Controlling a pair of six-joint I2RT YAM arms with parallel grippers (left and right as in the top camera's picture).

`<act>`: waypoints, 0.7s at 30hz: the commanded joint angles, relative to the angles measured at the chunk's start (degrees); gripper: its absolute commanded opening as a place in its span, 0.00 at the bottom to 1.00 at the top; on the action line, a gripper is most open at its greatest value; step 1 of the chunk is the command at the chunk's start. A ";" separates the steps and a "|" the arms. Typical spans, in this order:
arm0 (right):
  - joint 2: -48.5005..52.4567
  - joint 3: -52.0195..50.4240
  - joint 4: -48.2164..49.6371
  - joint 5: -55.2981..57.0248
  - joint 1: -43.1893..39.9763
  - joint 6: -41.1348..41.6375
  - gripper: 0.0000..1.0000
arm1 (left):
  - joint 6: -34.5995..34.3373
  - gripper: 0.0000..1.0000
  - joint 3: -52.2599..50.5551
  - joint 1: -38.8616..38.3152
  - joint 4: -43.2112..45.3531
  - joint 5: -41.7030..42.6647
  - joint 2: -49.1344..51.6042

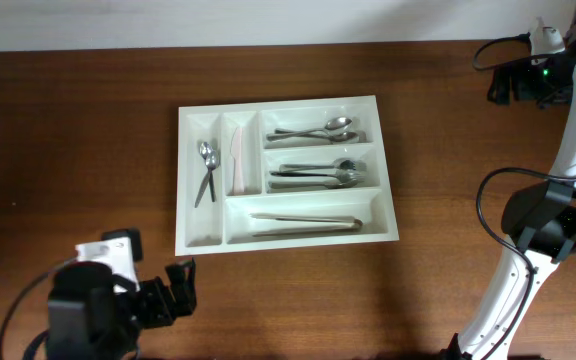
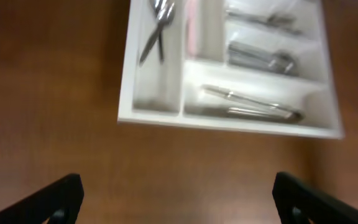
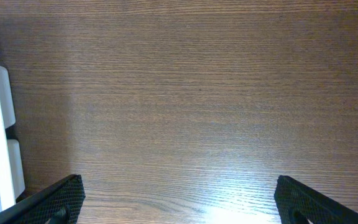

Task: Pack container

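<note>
Packing looks all but finished to us: the container sits flat near the middle of the table, and each of its five compartments holds something. We count a pair of small spoons in the leftmost upright slot, a pale knife in the slot beside it, larger spoons in the top long bay, a stack of what we take to be forks in the middle one, and a long metal piece, perhaps tongs, in the bottom one. We see no loose cutlery on the wood around it, so we judge that little or nothing is left to place. Outward from the tray, the left gripper hovers off its near left corner, fingers spread wide and holding nothing. The right gripper is likewise spread wide and empty over bare wood, with the tray's right wall just at the edge of its view. Both have open tabletop on every side; the tray's raised rim is the only edge we would mind when moving.
</note>
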 commanded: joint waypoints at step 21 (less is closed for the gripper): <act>-0.83 -0.31 0.13 0.11 -0.28 0.11 0.99 | 20.63 0.99 -25.46 -0.20 36.24 1.20 -8.02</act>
